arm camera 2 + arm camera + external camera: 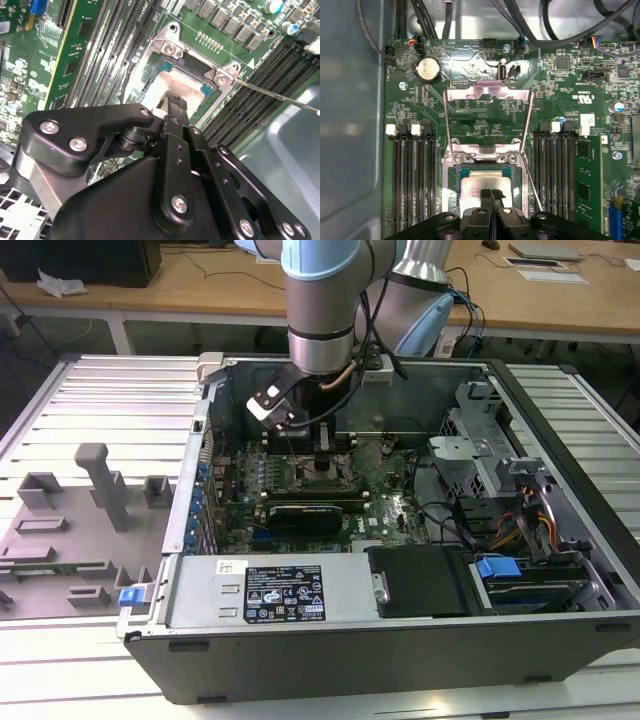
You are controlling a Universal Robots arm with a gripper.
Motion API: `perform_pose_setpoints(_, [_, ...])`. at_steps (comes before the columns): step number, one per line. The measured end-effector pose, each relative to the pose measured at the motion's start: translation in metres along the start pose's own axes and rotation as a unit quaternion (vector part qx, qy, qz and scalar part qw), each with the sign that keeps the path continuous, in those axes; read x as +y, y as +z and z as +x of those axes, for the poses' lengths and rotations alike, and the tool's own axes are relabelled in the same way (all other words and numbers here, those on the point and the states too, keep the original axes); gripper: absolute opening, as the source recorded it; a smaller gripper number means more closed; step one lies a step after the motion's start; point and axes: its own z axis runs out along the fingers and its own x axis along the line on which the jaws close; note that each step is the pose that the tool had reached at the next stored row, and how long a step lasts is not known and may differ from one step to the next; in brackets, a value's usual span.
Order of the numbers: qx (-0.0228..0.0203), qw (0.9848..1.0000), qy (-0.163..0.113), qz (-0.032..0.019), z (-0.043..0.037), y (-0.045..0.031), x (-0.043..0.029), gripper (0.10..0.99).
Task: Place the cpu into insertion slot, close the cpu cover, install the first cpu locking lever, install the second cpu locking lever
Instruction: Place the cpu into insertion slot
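The black two-finger gripper [491, 196] has its fingers pressed together with nothing visible between them. Its tips sit directly over the small flat square cpu with the pale silver metal top [470, 184], which lies inside the socket on the green motherboard [560, 100]. Whether the tips actually touch the chip I cannot tell. In the second wrist view the gripper [173, 106] covers one side of the cpu [162, 85].

The thin square grey metal cpu cover [487, 91] stands hinged open beyond the socket, not yet closed. A thin wire locking lever [532, 186] slants beside the socket, unlatched.

The main risk, as I judge it, is sideways drag: if the closed tips press while shifting, the chip could skew in its seat and strain the contacts beneath. The raised cover and the loose lever [275, 95] could also snag the fingers.

Long black memory slots [412, 180] flank the socket closely on both sides. The grey case wall [350, 125] lies well off, so the free room is upward.
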Motion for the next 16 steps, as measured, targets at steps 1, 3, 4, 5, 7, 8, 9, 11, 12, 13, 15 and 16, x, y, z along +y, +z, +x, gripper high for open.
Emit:
perform_pose_setpoints(1, [0.0000,1.0000,0.000,0.0000,-0.0001,-0.0039,0.0003,0.106])
perform_pose_setpoints(3, [0.0000,1.0000,0.000,0.0000,-0.0002,-0.0139,0.0011,0.106])
perform_pose_setpoints(4, [0.0000,1.0000,0.000,-0.0001,-0.0003,-0.0182,0.0015,0.106])
perform_pose_setpoints(5, [0.0000,1.0000,0.000,-0.0002,-0.0004,-0.0236,0.0019,0.106])
perform_pose_setpoints(7, [0.0000,1.0000,0.000,-0.0002,-0.0005,-0.0305,0.0024,0.106])
perform_pose_setpoints(8, [0.0000,1.0000,0.000,-0.0002,-0.0005,-0.0343,0.0027,0.106])
perform_pose_setpoints(9, [0.0001,1.0000,0.000,-0.0002,-0.0005,-0.0362,0.0029,0.106])
perform_pose_setpoints(11, [0.0001,1.0000,0.000,-0.0002,-0.0005,-0.0362,0.0029,0.106])
perform_pose_setpoints(12, [0.0000,1.0000,0.000,-0.0002,-0.0006,-0.0363,0.0029,0.106])
perform_pose_setpoints(13, [0.0000,1.0000,0.000,-0.0002,-0.0006,-0.0364,0.0029,0.106])
perform_pose_setpoints(15, [0.0000,1.0000,0.000,-0.0002,-0.0006,-0.0364,0.0029,0.106])
perform_pose_setpoints(16, [0.0000,1.0000,0.000,-0.0002,-0.0006,-0.0365,0.0029,0.106])
